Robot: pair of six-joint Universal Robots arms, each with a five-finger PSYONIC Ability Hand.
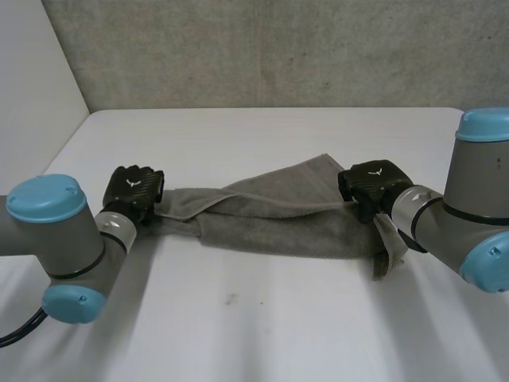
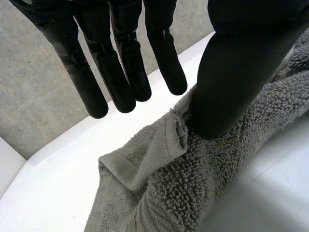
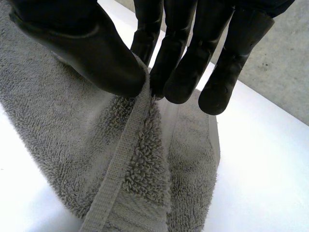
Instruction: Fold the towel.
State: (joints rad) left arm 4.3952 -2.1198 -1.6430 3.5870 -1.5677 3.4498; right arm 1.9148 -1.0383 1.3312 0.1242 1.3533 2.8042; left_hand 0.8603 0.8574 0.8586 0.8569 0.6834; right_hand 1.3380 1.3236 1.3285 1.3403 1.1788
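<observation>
The grey towel (image 1: 278,216) lies bunched in a long band across the middle of the white table (image 1: 262,326), between my two hands. My left hand (image 1: 134,191) is at the towel's left end. Its wrist view shows the straight fingers (image 2: 120,72) spread above the table, clear of the cloth, and only the thumb (image 2: 231,82) resting on the towel (image 2: 169,193). My right hand (image 1: 370,188) is at the right end, where thumb (image 3: 82,43) and fingers pinch the towel's hemmed edge (image 3: 123,159). A short flap (image 1: 387,248) hangs below that hand.
A concrete wall (image 1: 278,48) rises behind the table's far edge, and a white wall (image 1: 36,72) stands at the left. A small dark speck (image 1: 231,299) marks the tabletop in front of the towel. Bare table lies in front of and behind the cloth.
</observation>
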